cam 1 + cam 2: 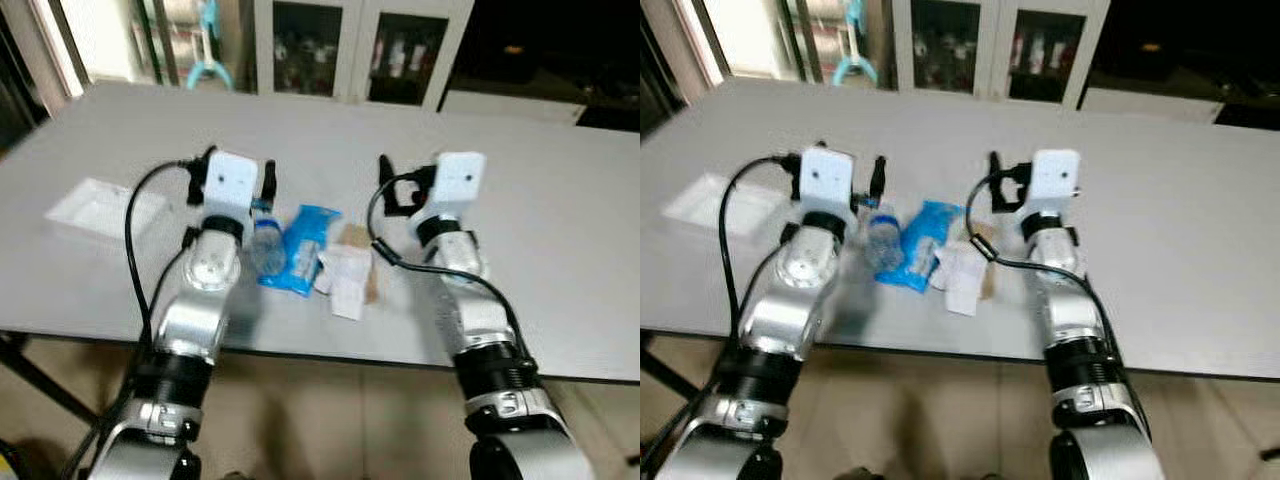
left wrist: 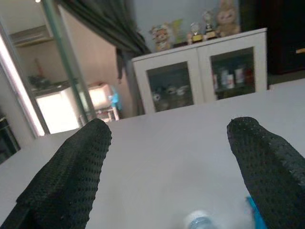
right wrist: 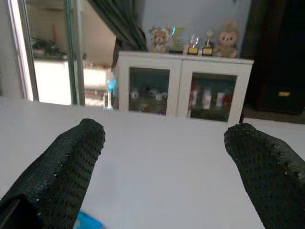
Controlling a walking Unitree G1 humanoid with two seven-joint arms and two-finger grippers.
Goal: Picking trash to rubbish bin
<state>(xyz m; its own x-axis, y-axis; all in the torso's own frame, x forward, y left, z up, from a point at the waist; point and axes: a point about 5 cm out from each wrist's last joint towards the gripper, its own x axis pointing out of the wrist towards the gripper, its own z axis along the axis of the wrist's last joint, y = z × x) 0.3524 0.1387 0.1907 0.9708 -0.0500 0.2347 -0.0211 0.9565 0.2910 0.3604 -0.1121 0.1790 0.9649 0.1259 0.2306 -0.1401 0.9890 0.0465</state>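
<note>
A small heap of trash lies on the grey table (image 1: 560, 230) between my two arms: a crushed clear bottle (image 1: 266, 246), a blue wrapper (image 1: 306, 248), a white paper slip (image 1: 349, 277) and a brown scrap (image 1: 368, 262). My left gripper (image 1: 236, 172) hovers just left of and past the bottle, open and empty. The bottle's top (image 2: 198, 220) and the wrapper's edge (image 2: 252, 215) sit low between its fingers (image 2: 71, 176). My right gripper (image 1: 425, 178) stands open and empty to the right of the heap. A corner of the blue wrapper (image 3: 88, 222) lies by its fingers (image 3: 64, 167).
A flat clear plastic tray (image 1: 106, 207) lies on the table's left part. A white cabinet with glass doors (image 1: 350, 45) stands beyond the far edge. The near table edge (image 1: 330, 355) runs across my forearms, with floor below.
</note>
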